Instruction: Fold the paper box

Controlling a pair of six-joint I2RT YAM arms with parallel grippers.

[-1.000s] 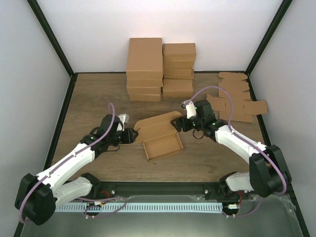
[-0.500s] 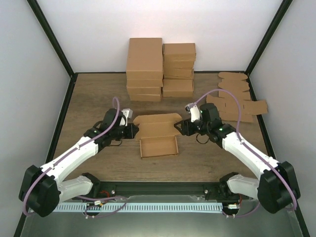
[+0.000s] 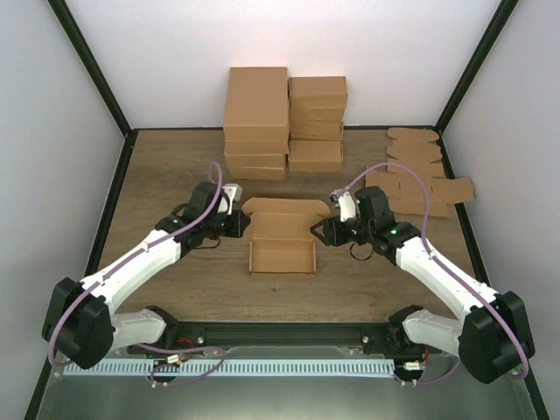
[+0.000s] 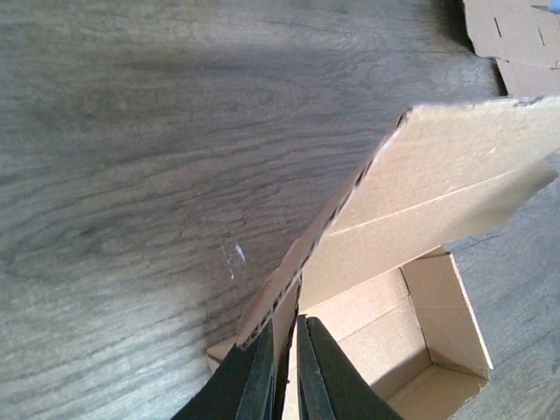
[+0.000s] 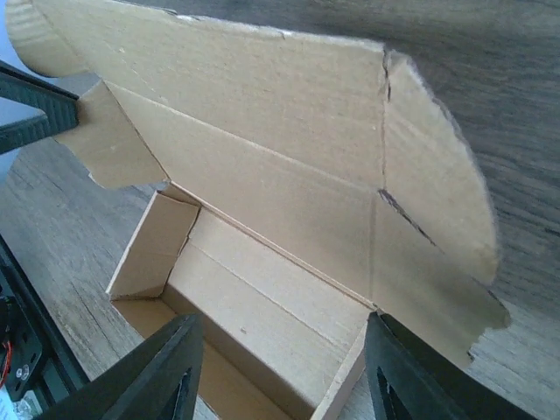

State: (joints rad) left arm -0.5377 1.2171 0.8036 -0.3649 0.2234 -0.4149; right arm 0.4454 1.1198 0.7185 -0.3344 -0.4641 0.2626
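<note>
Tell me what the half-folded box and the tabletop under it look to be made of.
Paper box: likely thin corrugated cardboard, brown, matte and unprinted; its cut edge shows fluting. Table: wood or a wood-look laminate, grey-brown with a low sheen; grain lines show, but which of the two cannot be told.

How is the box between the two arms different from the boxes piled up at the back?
The paper box lies open, lid flap up and its inside showing; the stacked cartons are all closed. The paper box sits alone mid-table, its lid edge pinched by the left gripper; the stacked cartons stand in two piles by the back wall, untouched. Both are plain brown cardboard.
</note>
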